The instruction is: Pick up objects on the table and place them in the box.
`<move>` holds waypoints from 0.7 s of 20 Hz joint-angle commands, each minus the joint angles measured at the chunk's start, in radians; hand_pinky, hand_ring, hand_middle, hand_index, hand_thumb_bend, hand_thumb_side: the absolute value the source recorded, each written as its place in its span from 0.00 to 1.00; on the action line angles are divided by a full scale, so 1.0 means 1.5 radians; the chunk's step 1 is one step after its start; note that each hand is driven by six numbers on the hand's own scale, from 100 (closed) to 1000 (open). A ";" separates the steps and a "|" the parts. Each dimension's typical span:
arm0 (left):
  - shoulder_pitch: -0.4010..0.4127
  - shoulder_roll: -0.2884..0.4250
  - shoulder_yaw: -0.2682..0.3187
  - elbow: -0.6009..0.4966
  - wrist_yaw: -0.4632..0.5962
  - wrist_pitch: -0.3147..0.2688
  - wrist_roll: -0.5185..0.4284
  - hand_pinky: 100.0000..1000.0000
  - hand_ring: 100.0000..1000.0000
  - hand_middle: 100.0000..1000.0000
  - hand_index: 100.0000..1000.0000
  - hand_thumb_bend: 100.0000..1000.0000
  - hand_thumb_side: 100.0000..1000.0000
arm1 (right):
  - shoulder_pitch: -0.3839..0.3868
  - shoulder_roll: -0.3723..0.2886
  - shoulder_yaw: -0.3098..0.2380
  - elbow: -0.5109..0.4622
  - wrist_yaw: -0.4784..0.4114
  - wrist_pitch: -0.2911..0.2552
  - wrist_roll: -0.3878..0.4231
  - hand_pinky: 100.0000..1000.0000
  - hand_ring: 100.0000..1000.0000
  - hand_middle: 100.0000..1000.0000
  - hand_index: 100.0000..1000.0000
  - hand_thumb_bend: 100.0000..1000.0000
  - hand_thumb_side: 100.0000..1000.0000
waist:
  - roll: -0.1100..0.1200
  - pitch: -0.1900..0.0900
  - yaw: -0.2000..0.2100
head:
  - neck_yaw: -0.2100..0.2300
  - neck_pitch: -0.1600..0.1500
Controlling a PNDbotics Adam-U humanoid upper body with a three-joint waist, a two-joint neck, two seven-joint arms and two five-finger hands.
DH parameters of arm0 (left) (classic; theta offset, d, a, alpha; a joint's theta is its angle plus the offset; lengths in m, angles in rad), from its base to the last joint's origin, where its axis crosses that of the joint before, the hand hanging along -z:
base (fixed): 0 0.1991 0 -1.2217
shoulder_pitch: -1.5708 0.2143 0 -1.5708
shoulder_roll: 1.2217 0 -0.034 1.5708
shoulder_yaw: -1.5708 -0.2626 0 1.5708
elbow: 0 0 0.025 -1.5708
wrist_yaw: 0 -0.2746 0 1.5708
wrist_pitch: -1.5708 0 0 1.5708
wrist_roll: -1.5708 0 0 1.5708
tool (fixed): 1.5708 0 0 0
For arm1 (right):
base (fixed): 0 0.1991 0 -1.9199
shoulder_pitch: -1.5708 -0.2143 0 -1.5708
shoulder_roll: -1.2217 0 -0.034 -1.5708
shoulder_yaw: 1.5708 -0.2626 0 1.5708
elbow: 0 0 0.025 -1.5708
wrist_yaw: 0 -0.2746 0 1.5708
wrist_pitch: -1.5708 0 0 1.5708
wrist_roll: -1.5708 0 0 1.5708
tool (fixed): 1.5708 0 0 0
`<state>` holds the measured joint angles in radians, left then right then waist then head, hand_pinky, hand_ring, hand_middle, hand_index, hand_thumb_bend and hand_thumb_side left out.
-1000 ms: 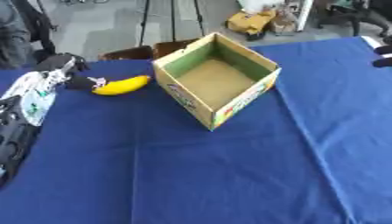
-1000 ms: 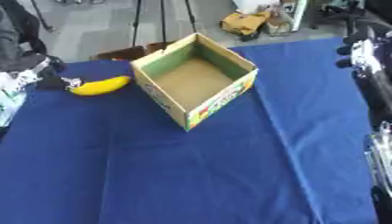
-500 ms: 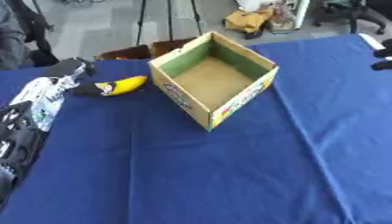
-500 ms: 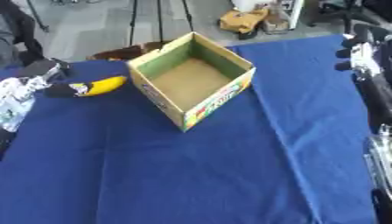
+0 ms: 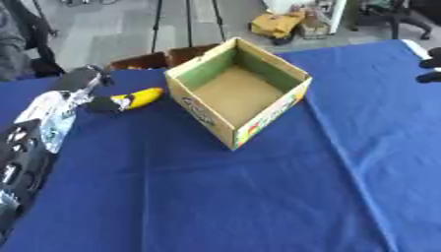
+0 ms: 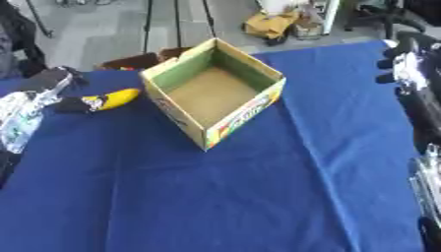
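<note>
A yellow banana (image 5: pixel 141 97) lies on the blue tablecloth (image 5: pixel 215 197), just left of the box. The open cardboard box (image 5: pixel 237 93) with green inner walls stands at the table's back middle, and nothing shows inside it. My left hand (image 5: pixel 79 83) reaches in from the left, its dark fingers and thumb open at the banana's left end. My right hand (image 6: pixel 403 61) hovers over the table's far right edge with fingers relaxed, holding nothing.
My left arm (image 5: pixel 21 147) lies along the table's left side. Beyond the table's far edge are brown open boxes (image 5: pixel 159 59), tripod legs (image 5: pixel 185 22) and a yellow bag (image 5: pixel 275 24) on the floor.
My left hand has slid right to the banana and is still open at its left end. The banana, the box and my right hand have hardly moved.
</note>
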<state>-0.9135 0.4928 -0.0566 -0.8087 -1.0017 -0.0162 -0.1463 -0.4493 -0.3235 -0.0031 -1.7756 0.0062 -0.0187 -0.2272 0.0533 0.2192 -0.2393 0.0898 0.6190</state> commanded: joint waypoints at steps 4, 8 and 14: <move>-0.003 0.015 0.000 -0.004 -0.006 -0.007 0.002 0.76 0.69 0.64 0.74 0.34 0.61 | -0.015 -0.021 0.000 -0.007 -0.008 -0.001 0.005 0.50 0.59 0.54 0.76 0.00 0.55 | 0.002 -0.002 -0.004 | 0.001 -0.020; 0.002 0.014 0.002 -0.004 -0.013 -0.009 0.006 0.76 0.69 0.64 0.74 0.33 0.61 | -0.017 -0.021 -0.001 -0.008 -0.009 -0.002 0.005 0.50 0.59 0.54 0.76 0.00 0.55 | 0.004 0.003 -0.008 | -0.003 -0.027; 0.007 0.012 0.001 0.002 -0.016 -0.014 0.020 0.75 0.68 0.63 0.73 0.32 0.61 | -0.018 -0.021 -0.001 -0.008 -0.010 -0.002 0.005 0.50 0.59 0.54 0.76 0.00 0.54 | 0.005 0.006 -0.013 | -0.004 -0.028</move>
<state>-0.8899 0.4924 -0.0579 -0.8005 -1.0233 -0.0333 -0.1213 -0.4582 -0.3308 0.0004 -1.7756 -0.0011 -0.0192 -0.2224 0.0650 0.2430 -0.2576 0.0852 0.5871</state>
